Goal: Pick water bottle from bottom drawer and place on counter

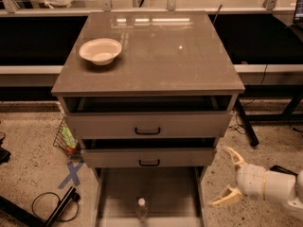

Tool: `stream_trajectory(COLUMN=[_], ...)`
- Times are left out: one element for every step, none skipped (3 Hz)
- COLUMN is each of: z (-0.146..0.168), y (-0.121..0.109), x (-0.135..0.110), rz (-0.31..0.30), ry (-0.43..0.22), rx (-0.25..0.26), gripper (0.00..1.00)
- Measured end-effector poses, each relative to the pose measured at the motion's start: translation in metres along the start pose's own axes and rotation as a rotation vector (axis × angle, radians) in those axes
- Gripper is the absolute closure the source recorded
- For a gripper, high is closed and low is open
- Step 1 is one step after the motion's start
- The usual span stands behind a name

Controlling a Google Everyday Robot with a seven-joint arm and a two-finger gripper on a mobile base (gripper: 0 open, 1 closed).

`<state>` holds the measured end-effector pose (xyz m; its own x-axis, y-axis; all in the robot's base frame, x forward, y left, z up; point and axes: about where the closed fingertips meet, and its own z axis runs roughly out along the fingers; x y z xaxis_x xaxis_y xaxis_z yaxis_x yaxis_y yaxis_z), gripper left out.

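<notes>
A small clear water bottle [141, 208] stands upright near the front middle of the pulled-out bottom drawer [175, 193]. The robot's claw [221, 176] hangs just outside that drawer's right wall, spread wide and empty. Reaching in could clip the thin wall or the middle drawer [149, 157] overhanging the back, and a sideways nudge would likely topple the bottle; above, the worktop [156, 56] has room beside a white bowl [100, 50].
</notes>
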<state>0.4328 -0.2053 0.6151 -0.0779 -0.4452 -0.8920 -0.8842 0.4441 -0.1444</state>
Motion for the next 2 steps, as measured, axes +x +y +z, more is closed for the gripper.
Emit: stream_trajectory(z=[0.0350,0.0350], y=[0.0246,0.0246], x=[0.0559,0.0559], rz=[0.064,0.064], ry=[-0.026,-0.026], rx=[-0.040,-0.040], gripper=[0.00,0.00])
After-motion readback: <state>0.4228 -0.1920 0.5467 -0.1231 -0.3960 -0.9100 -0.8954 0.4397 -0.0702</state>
